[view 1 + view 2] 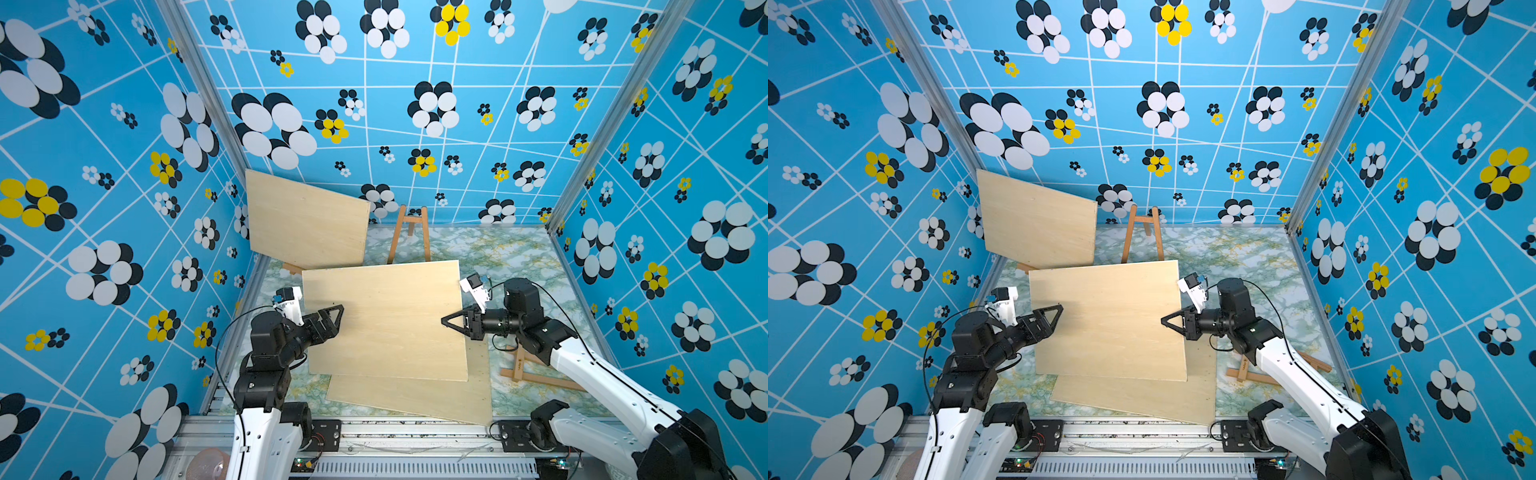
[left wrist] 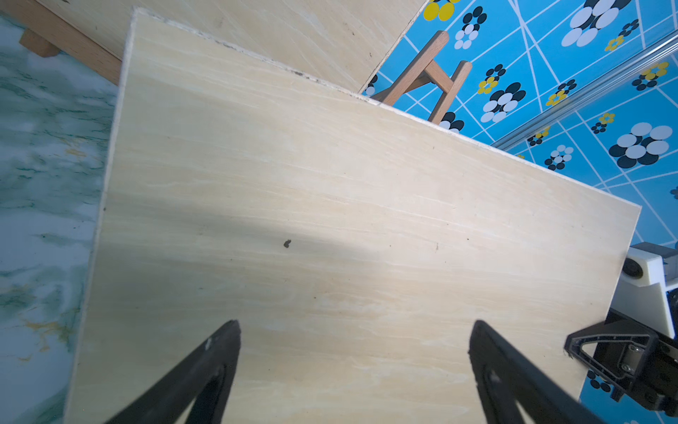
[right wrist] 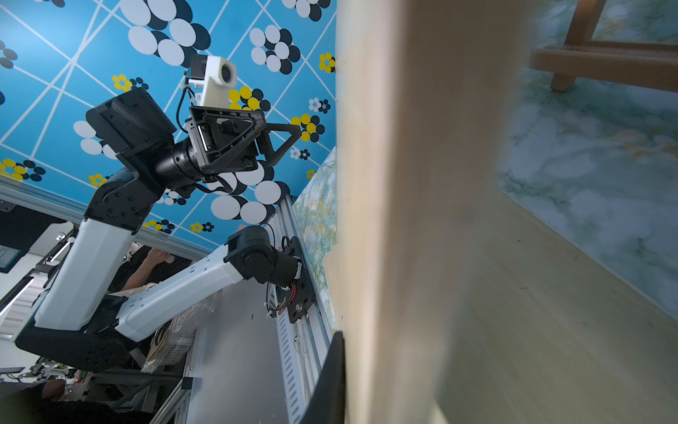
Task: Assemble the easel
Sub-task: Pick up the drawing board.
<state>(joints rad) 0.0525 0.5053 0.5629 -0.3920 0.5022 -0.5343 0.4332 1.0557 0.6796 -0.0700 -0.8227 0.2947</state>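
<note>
Top views both open on the far left, where a leaning board (image 1: 305, 220) stands propped at the back corner, a wooden foot (image 1: 291, 268) poking out beneath its lower edge. Next along comes the left gripper (image 1: 338, 316), jaws spread wide, hovering over the left edge of the raised board (image 1: 386, 320). From the left wrist view its two black fingers (image 2: 220, 352) frame that pale face with nothing between them. And the right wrist view shows clear air between the left gripper (image 3: 293, 136) and the wood. Centre stage, the raised board hangs above a flat board (image 1: 415, 395) lying on the marbled bench (image 1: 519, 257). Behind it, at the back wall, a standing easel (image 1: 409, 232) is upright on its legs with nothing on it. Over to the right gripper (image 1: 446, 322): jaws pressed together, pinching the raised board's right edge and carrying it alone. Furthest right, a fallen easel (image 1: 523, 372) lies flat on the bench, partly under the right arm.
</note>
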